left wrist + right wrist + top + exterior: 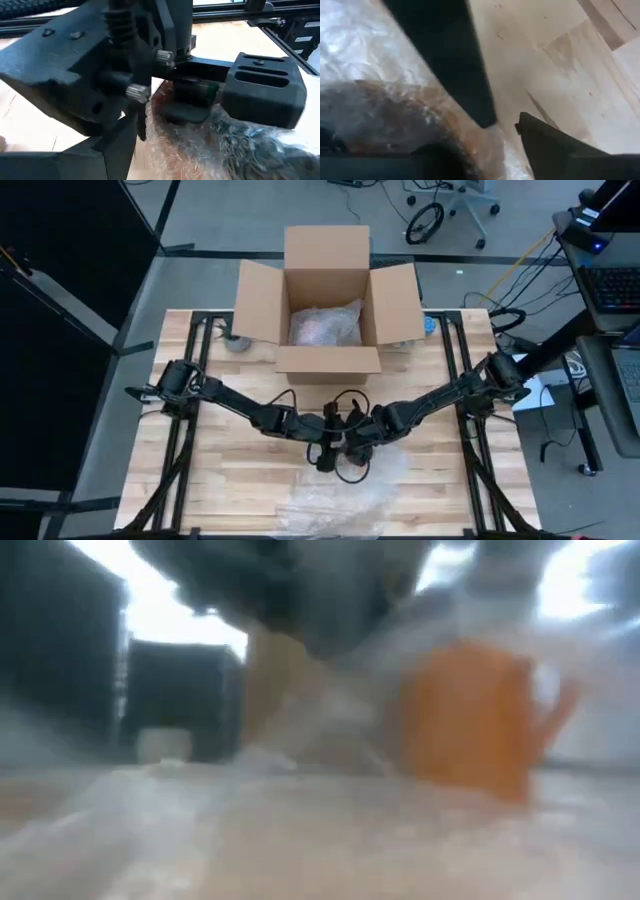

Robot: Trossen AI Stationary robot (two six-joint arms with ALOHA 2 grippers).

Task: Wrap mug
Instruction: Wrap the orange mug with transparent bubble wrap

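Roughly midway, I judge: both grippers meet at table centre over the bubble wrap, which trails toward 6 o'clock, so folding and closing remain. An orange mug stands upright in the low view, long axis vertical, handle toward 3 o'clock, film draped partly over it. Whether the left gripper is clenched, I cannot tell. The right gripper has its fingers slightly parted at the wrap's edge. At 12 o'clock sits an open cardboard box.

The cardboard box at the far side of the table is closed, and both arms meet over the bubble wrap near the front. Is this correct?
Not quite: the cardboard box is open, flaps spread, as the high view shows. Both arms do meet over the bubble wrap near the front.
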